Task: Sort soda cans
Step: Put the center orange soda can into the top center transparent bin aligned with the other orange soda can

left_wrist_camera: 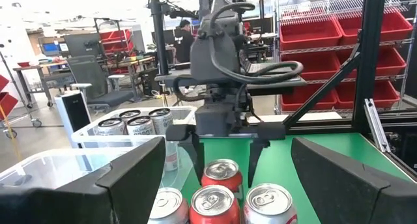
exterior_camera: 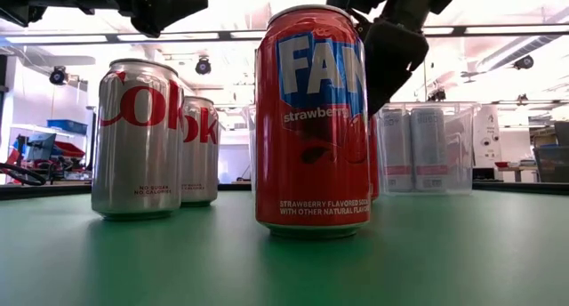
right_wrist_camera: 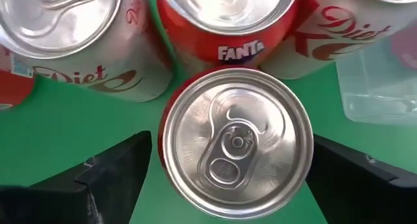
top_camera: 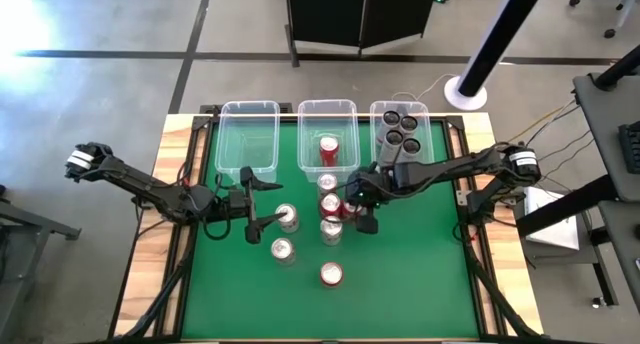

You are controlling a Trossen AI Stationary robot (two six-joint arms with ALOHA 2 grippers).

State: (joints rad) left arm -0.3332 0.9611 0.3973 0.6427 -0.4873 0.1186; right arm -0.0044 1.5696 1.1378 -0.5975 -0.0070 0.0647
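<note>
Closest to the front edge of the green table mat sits 1 red Fanta strawberry can, with a silver Diet Coke can a bit further in. The left gripper hangs spread open just beside another silver can. The right gripper hovers with fingers apart over a red can in the middle cluster, gripping nothing, and past that 3 clear plastic bins line the back: 1 red can in the middle, 4 silver cans on the right.

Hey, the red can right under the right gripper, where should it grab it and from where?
Its side wall below the rim, coming straight down. The red can stands upright, the right gripper's open fingers flank it over bare mat, and neighbouring cans crowd another side.
</note>
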